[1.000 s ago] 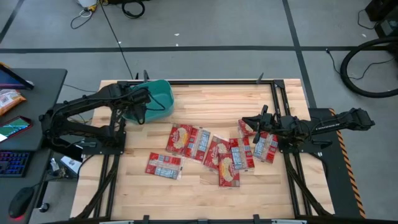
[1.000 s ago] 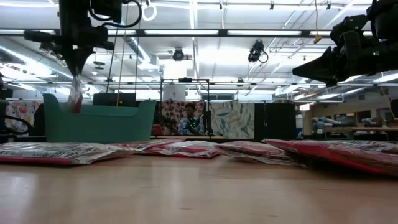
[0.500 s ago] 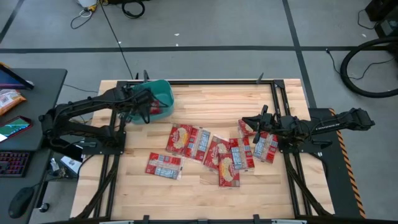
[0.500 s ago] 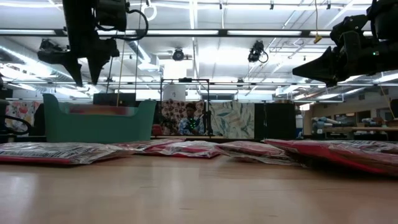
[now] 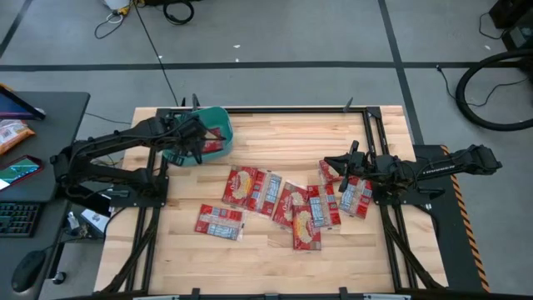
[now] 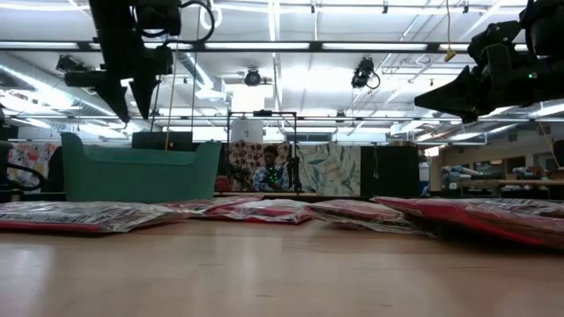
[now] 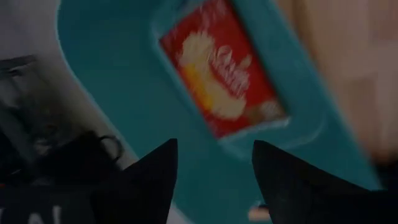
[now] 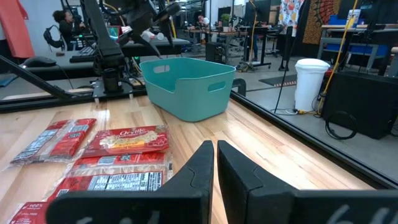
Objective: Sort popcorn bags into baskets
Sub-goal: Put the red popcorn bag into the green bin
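Observation:
The teal basket stands at the table's far left. My left gripper hangs open above it, its fingers well over the rim and holding nothing. One red popcorn bag lies flat on the basket's floor, below the open fingers. Several more popcorn bags lie scattered flat on the wood from the middle of the table to its right. My right gripper hovers shut above the right-hand bags, high over the table in the low view.
Black frame rails run along the table's far and right sides. A dark desk with an orange snack packet stands left of the table. Bare wood lies between the basket and the bags. A person shows far behind.
My left gripper has opened above the basket and let go of the red popcorn bag that hung from it. The bag has fallen into the basket and now lies flat on its floor. My right arm has kept still.

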Motion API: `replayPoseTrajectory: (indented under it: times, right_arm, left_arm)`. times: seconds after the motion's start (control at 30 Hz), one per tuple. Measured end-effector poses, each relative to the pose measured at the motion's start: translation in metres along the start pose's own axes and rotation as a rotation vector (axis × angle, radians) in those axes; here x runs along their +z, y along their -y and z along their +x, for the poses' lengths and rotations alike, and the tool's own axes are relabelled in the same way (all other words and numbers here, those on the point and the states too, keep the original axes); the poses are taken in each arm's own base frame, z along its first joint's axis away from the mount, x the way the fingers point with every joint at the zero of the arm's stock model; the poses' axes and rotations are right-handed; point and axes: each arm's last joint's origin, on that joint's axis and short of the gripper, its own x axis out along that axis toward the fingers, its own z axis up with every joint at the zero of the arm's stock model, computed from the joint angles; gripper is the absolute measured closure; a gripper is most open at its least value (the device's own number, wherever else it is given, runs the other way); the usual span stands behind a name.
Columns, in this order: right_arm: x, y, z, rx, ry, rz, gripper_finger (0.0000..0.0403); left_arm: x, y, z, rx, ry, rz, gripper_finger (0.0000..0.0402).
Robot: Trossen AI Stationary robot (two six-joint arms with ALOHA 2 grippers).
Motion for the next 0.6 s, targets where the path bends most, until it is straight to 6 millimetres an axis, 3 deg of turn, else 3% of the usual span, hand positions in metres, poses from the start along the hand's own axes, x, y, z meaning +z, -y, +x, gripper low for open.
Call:
replayPoseTrajectory:
  times: [0.33, 0.6]
  right_arm:
    - [0.0, 0.0, 0.0, 0.0, 0.0, 0.001, 0.0377]
    - [0.0, 0.0, 0.0, 0.0, 0.0, 0.0, 0.0377]
  left_arm:
    - [0.023, 0.009, -0.008, -0.159, 0.25, -0.348, 0.0203]
    - [0.04, 0.021, -0.015, -0.232, 0.291, -0.539, 0.0203]
